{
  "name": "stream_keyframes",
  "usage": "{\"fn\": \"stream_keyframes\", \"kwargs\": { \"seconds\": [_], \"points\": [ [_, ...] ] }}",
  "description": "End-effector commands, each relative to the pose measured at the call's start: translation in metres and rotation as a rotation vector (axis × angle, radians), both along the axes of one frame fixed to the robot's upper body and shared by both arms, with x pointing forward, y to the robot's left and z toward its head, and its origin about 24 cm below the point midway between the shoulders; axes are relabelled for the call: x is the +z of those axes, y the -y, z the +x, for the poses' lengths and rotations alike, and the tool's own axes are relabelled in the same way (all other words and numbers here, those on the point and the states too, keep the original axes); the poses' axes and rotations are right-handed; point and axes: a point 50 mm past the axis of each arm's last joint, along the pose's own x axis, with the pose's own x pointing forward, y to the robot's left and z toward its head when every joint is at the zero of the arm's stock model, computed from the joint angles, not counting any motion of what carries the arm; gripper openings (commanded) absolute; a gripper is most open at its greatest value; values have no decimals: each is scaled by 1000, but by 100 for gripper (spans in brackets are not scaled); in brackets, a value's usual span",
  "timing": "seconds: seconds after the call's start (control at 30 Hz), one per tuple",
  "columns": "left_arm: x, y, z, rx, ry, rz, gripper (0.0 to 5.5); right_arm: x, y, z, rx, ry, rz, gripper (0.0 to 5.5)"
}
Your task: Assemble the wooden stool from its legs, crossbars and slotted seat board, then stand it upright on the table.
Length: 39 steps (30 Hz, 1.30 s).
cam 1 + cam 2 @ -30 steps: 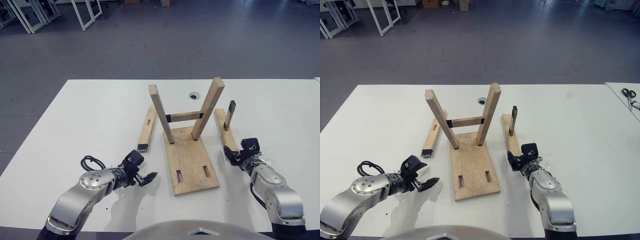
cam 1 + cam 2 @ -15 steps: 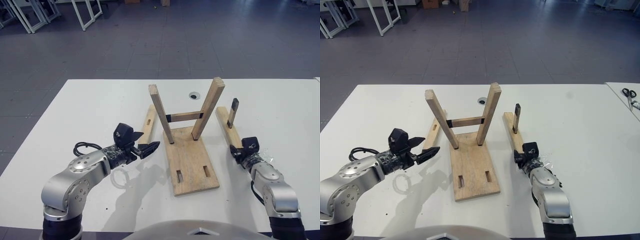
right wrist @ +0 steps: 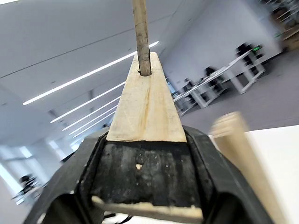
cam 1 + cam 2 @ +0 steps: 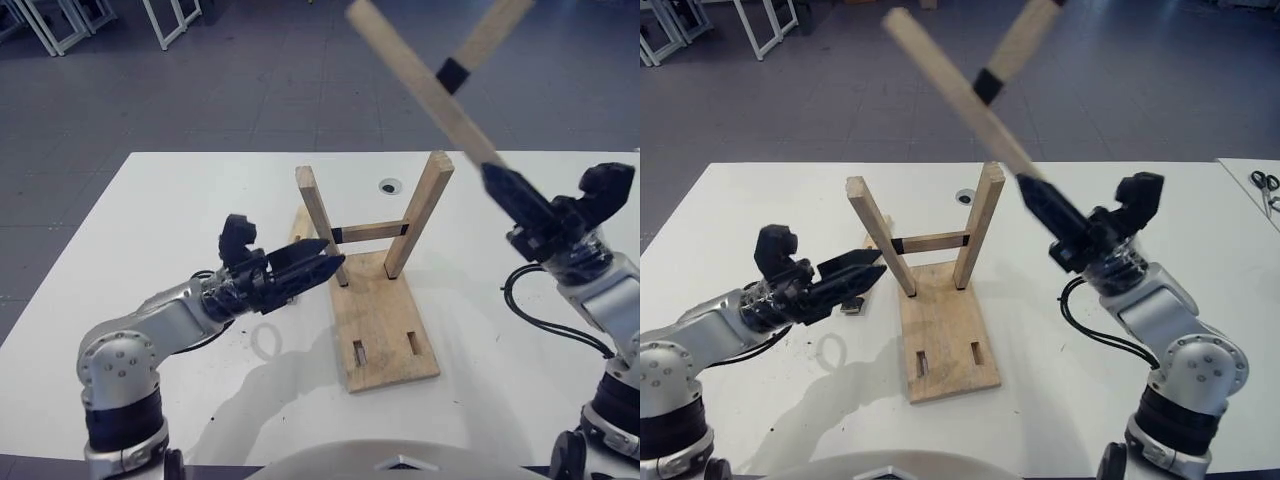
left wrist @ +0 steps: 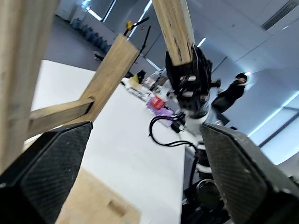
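Pale leg (image 4: 952, 85) with black-banded crossbar (image 4: 1020, 40) slants up-left above the board (image 4: 940, 345), pinched by right gripper (image 4: 1045, 210); left gripper (image 4: 865, 270) seemingly spread.

The right hand (image 3: 145, 173) is clamping a wooden leg (image 3: 147, 109) between its black fingers (image 3: 88, 182); a thin crossbar (image 3: 141, 37) is sticking out of the leg's slot, and a second leg (image 3: 244, 158) is leaning nearby.

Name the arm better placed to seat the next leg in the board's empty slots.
Right. The right gripper clamps the loose leg, crossbar attached, in the air; the left gripper is open and empty beside the standing legs.
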Motion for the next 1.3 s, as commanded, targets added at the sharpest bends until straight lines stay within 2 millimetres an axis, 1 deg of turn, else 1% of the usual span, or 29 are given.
{"fn": "stream_keyframes", "kwargs": {
  "seconds": [0.03,0.13,0.27,0.33,0.43,0.53,0.6,0.67,0.77,0.87,0.9,0.97,1.03,1.13,1.17,1.23,1.3],
  "points": [
    [17,6,12,1,-31,-91,425,2,-18,-7,154,-3,-21,202],
    [27,5,9,-12,-28,-154,425,-3,-29,-9,199,-24,-42,202],
    [38,0,-5,-107,5,-213,425,-8,-32,-9,198,-38,-63,202],
    [41,-1,-12,-155,31,-215,425,-9,-31,-8,193,-45,-74,202],
    [37,1,-11,-148,19,-170,425,-10,-34,-11,226,-49,-77,202],
    [31,2,-8,-123,6,-118,425,-11,-38,-22,314,-49,-77,202],
    [29,3,-8,-116,2,-115,425,-12,-39,-27,363,-47,-85,202],
    [33,2,-10,-144,4,-160,393,-15,-40,-30,396,-55,-103,202],
    [35,-3,-13,-173,3,-213,348,-20,-39,-29,392,-67,-121,201],
    [35,-5,-12,-162,6,-243,292,-22,-37,-27,387,-74,-130,201],
    [35,-5,-11,-152,4,-259,284,-23,-37,-27,387,-76,-131,201],
    [33,-5,-8,-132,-3,-302,250,-23,-38,-27,388,-77,-132,201],
    [33,-6,-7,-129,3,-336,243,-23,-38,-26,386,-75,-132,201],
    [33,-6,-9,-135,12,-356,243,-24,-37,-20,338,-80,-138,201],
    [33,-6,-9,-134,13,-360,243,-23,-37,-20,334,-85,-125,240],
    [34,-9,-8,-113,20,-372,234,-20,-31,-19,325,-92,-100,270],
    [33,-18,-8,-74,19,-342,219,-16,-17,-14,266,-96,-119,322]
  ]
}}
